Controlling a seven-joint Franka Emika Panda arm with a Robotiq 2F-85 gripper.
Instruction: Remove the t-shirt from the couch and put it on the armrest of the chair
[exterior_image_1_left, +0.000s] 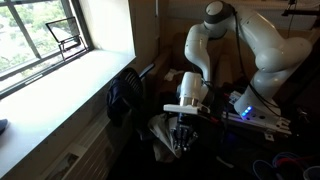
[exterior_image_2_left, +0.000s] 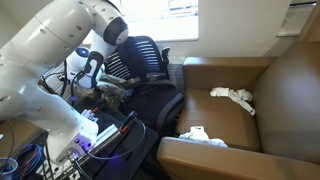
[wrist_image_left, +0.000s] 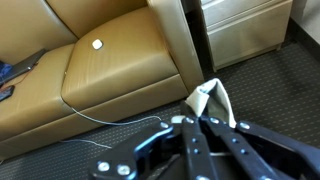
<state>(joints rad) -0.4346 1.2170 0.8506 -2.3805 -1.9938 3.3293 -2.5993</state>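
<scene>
T-shirt is pinched between the closed claw's tips.

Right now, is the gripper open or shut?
Shut on the t-shirt. In the wrist view the gripper has its two tips together, with a fold of the pale cloth pinched between them.

We see a brown couch whose seat carries a crumpled pale cloth. A brighter white cloth lump lies at its near padded arm; whether on it or just against it, we cannot tell. In the wrist view, the brown seat bears a small white scrap and a thin pale cable. Dark carpeted floor lies beside it.
</scene>
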